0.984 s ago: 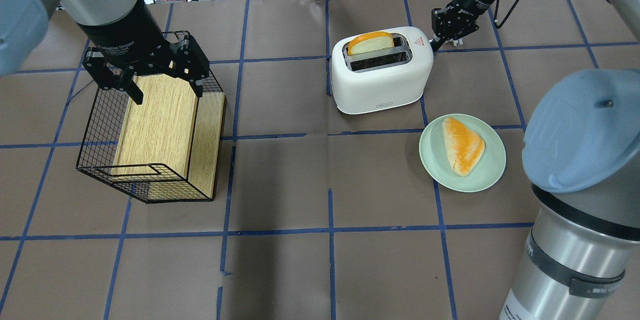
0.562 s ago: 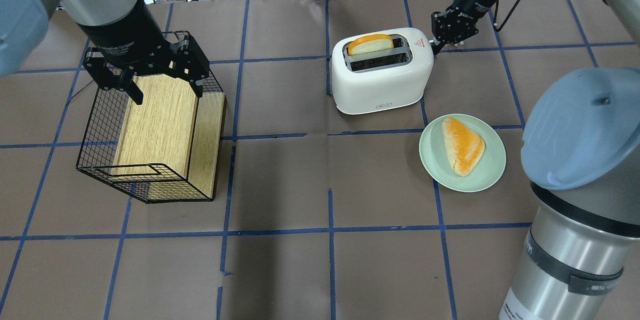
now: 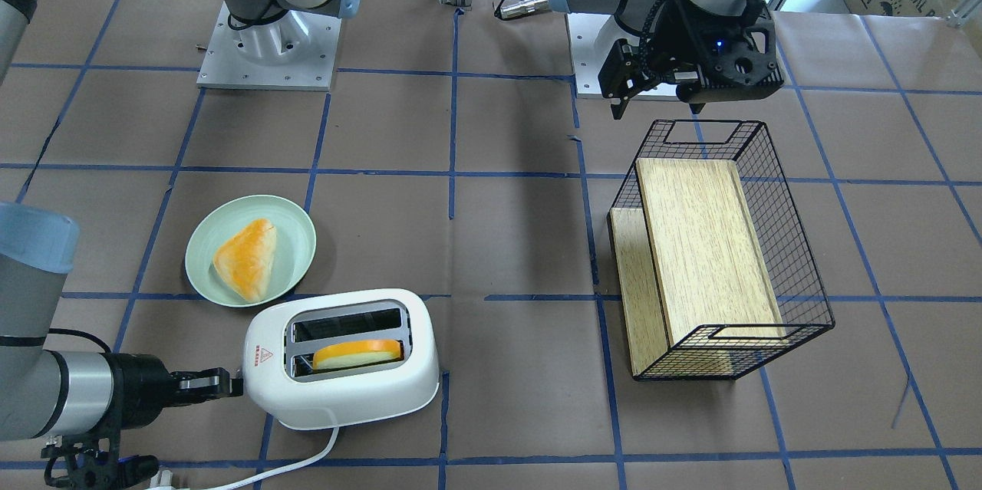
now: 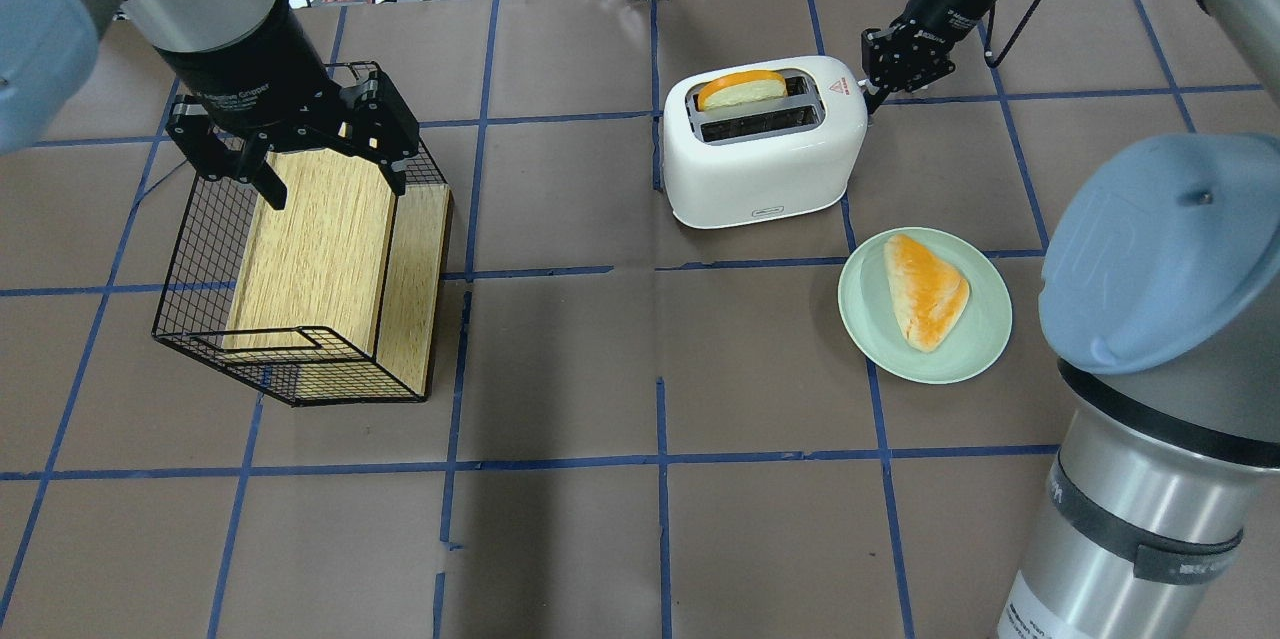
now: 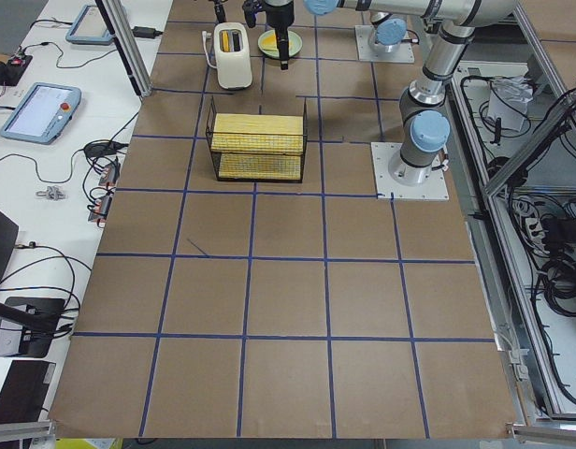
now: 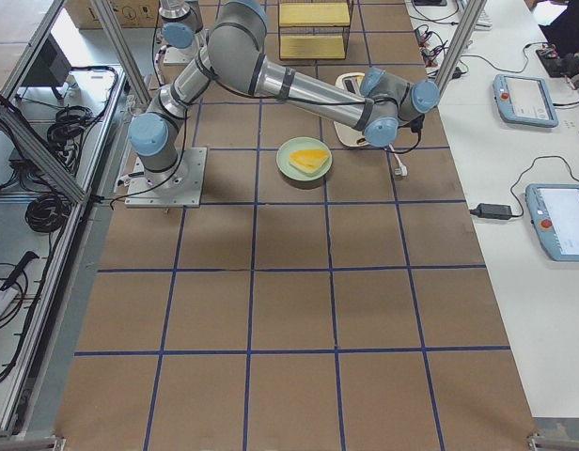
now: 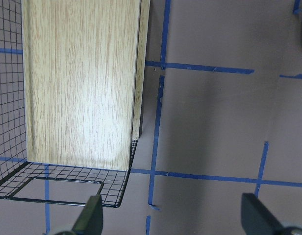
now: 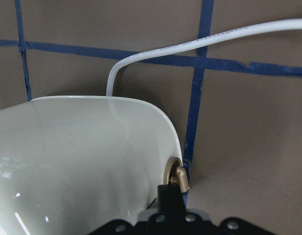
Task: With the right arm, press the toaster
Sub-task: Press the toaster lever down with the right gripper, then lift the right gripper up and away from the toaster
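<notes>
**Toaster.** The toaster (image 4: 760,159) stands on the worktop (image 4: 560,369) at about 1 o'clock from the centre in the overhead view. Its shell is smooth, glossy white plastic with rounded corners. A grey rim surrounds the two top slots, and a red triangle sticker (image 4: 838,87) sits at the 3 o'clock end. The far slot holds a bread slice (image 4: 740,87) with an orange crust and a pale crumb. A white cord (image 8: 190,46) curves away from the base.

**Right gripper.** The right gripper (image 4: 870,99) lies at the toaster's 3 o'clock end. Its thin black jaws are together, with the tip against the end wall just beside a small brass-coloured knob (image 8: 176,176).

**Left gripper.** The left gripper (image 4: 330,177) hangs over the far end of a black wire basket (image 4: 195,259). Its jaws are wide apart and hold nothing.

**Other items.**
- The basket lies at 9 o'clock from the toaster and holds a light, straight-grained wooden board (image 4: 320,239).
- A round pale-green plate (image 4: 985,339) sits at 5 o'clock from the toaster and carries a triangular, orange-browned bread piece (image 4: 925,289).
- The worktop is covered in matt brown paper, gridded with blue tape.
</notes>
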### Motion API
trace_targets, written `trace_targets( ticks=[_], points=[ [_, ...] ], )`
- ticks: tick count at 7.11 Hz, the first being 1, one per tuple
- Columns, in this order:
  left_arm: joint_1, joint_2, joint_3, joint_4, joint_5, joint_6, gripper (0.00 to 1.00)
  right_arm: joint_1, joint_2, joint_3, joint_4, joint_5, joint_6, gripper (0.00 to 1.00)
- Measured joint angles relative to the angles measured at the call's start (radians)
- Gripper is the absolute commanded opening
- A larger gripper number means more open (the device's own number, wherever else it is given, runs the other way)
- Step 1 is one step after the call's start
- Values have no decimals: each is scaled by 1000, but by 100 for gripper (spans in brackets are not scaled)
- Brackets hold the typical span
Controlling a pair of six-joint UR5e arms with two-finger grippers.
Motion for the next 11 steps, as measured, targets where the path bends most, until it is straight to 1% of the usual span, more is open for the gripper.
trace_targets(
  ticks=[3,5,6,7,8,10,11],
  points=[
    [0,0,1,1,0,0,100,0,10,-3,-1,-2,0,4],
    [0,0,1,0,0,0,100,1,4,-11,-2,-5,8,8],
    [0,0,1,0,0,0,100,2,-4,-35,-1,-22,17,15],
    [0,0,0,0,0,0,100,6,-14,-76,4,-62,25,83],
    [0,0,0,0,0,0,100,20,-28,-118,9,-126,32,100],
    [0,0,0,0,0,0,100,79,-61,-177,17,-328,39,100],
    [0,0,0,1,0,0,100,97,-75,-188,16,-380,40,100]
  ],
)
